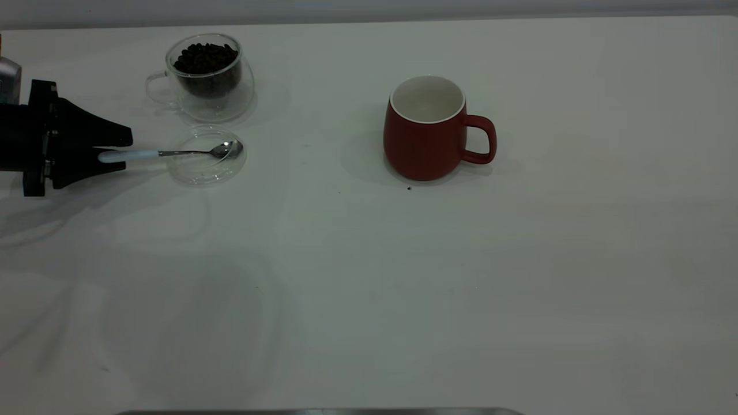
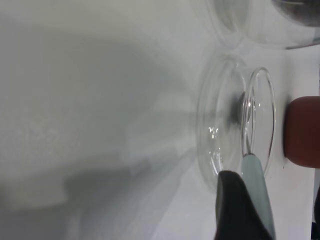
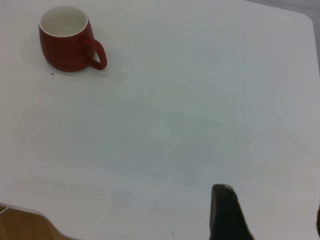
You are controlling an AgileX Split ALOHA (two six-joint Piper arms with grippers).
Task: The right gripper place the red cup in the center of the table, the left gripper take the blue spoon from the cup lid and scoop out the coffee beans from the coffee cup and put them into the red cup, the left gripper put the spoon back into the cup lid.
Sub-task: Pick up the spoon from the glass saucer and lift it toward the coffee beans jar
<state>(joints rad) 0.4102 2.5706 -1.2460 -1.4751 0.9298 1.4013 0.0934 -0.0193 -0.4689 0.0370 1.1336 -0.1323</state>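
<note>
A pale grey band [image 1: 369, 8] runs beyond the far edge of the table [image 1: 519, 288]. A darker grey strip [image 1: 317, 412] lies along the middle of its near edge. A tiny dark crumb [image 1: 409, 188] sits on the table near its centre. In the right wrist view, a brown wood-toned surface [image 3: 20, 227] shows past one table corner.
</note>
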